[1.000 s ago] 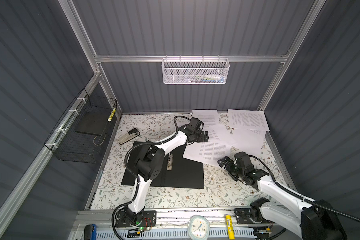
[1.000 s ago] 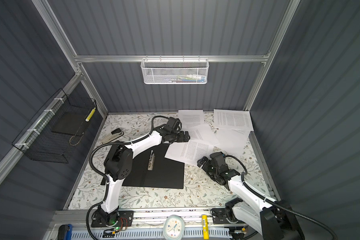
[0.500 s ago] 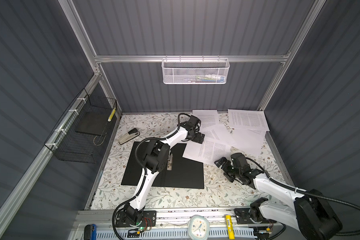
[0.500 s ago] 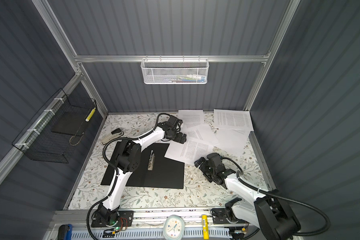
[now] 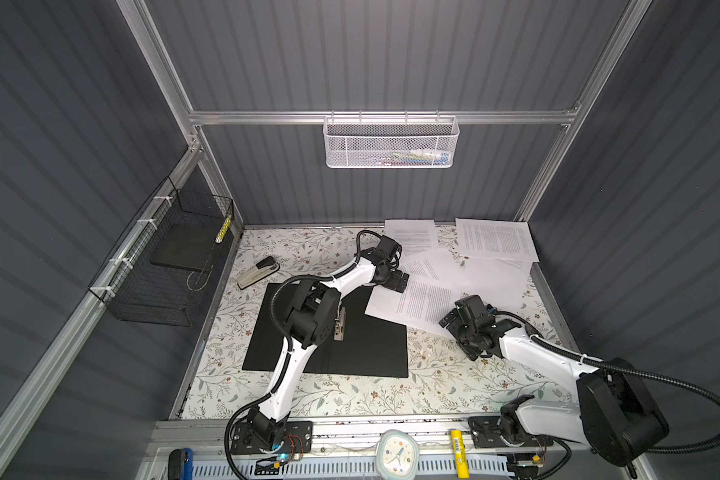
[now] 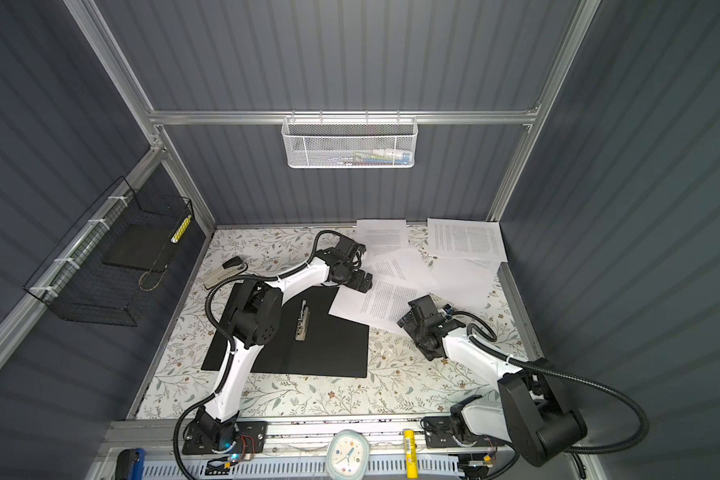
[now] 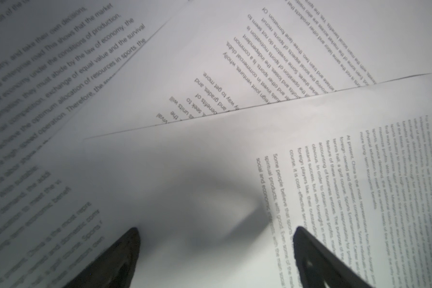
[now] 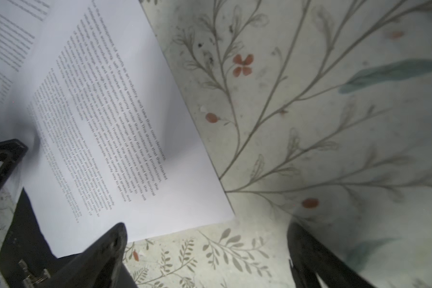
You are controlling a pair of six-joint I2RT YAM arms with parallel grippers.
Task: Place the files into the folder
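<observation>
The files are several white printed sheets (image 5: 495, 241) (image 6: 462, 241) spread over the back right of the table in both top views. The nearest sheet (image 5: 420, 301) (image 6: 381, 301) (image 8: 125, 124) has one corner lying over the folder (image 5: 371, 345) (image 6: 329, 345) (image 8: 28, 237). The folder lies open, black inside up, with its metal clip (image 5: 340, 324) (image 6: 302, 322) showing. My left gripper (image 5: 395, 283) (image 6: 360, 283) (image 7: 215, 232) is open just above that sheet's far end, nothing between its fingers. My right gripper (image 5: 454, 328) (image 6: 410, 326) (image 8: 207, 229) is open low at the sheet's near corner.
A stapler (image 5: 258, 272) lies at the back left of the floral table. A black wire basket (image 5: 163, 266) hangs on the left wall, and a white mesh basket (image 5: 391, 143) hangs on the back wall. A clock (image 5: 398, 455) and yellow marker (image 5: 458, 453) sit at the front rail.
My left gripper has come forward and down onto the nearest sheet as its elbow swung. The right gripper has barely moved, dipping slightly by the sheet's corner. Both stay open.
</observation>
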